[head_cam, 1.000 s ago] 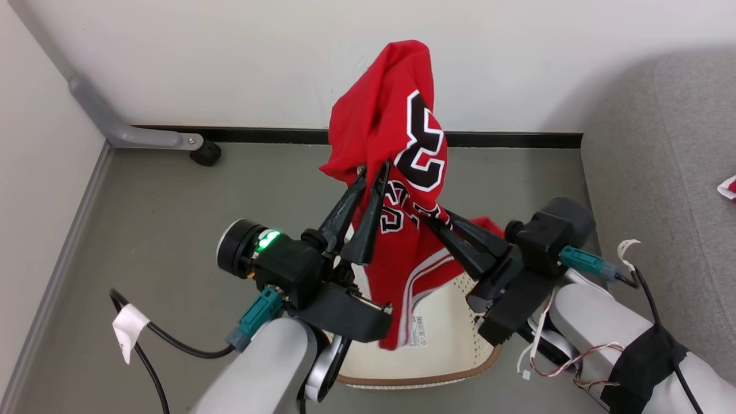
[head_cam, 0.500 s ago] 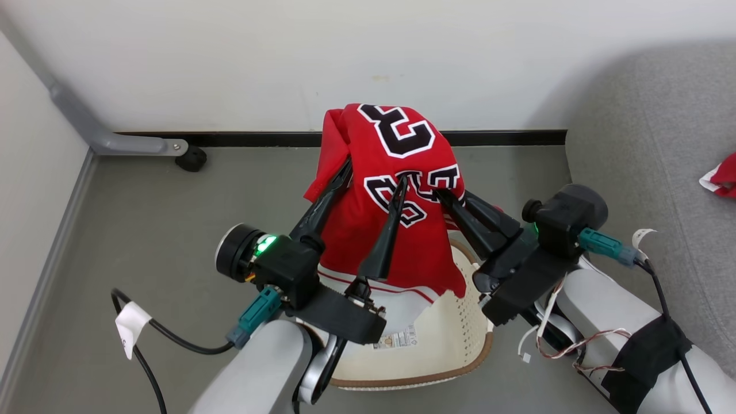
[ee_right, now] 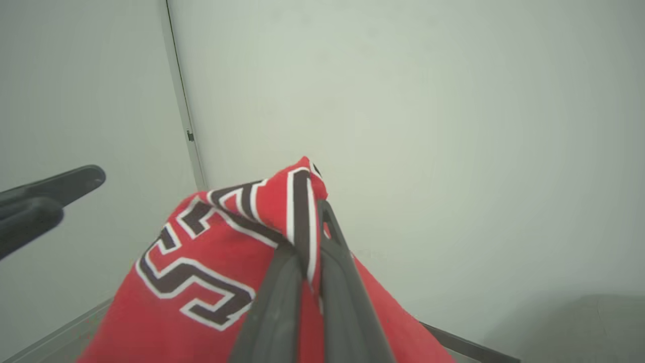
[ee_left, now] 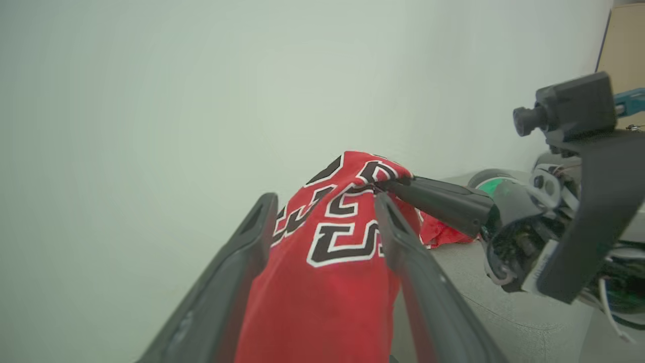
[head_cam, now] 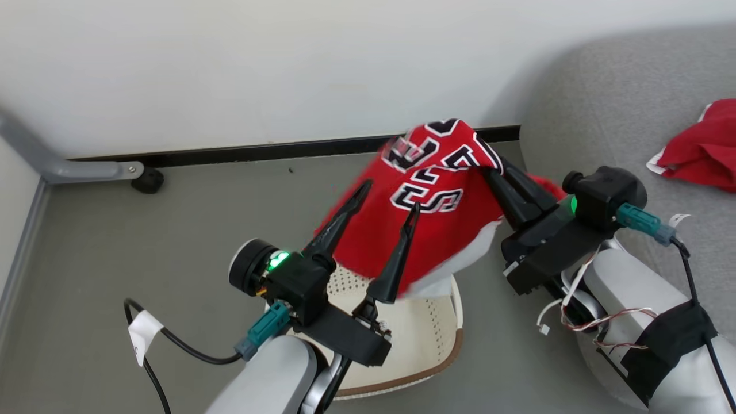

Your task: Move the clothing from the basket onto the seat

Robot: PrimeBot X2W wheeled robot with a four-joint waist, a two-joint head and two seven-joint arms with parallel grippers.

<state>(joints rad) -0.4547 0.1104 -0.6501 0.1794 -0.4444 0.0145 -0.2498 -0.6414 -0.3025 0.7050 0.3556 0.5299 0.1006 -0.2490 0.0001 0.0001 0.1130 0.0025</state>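
Head view: my left gripper [head_cam: 391,194] has just let go. Its two long dark fingers now stand spread wide, either side of the red jersey [head_cam: 454,224], without pinching it. The right gripper [head_cam: 490,168] is clamped tight on a fold beside the black-and-white block lettering, so it alone carries the soft, drooping cloth over the perforated cream laundry basket [head_cam: 443,356] with its brown woven-look rim. The camera has swung right, bringing in more of the grey fabric sofa seat [head_cam: 604,98], where a second red garment [head_cam: 701,149] with white trim lies crumpled. I judge the one-handed carry to the seat can now go ahead.

Left wrist view: the open fingers frame the hanging jersey, and the right gripper's tips bite its top edge.

Right wrist view: the closed fingers pinch a ridge of smooth red fabric in front of a plain pale wall [ee_right: 453,101]
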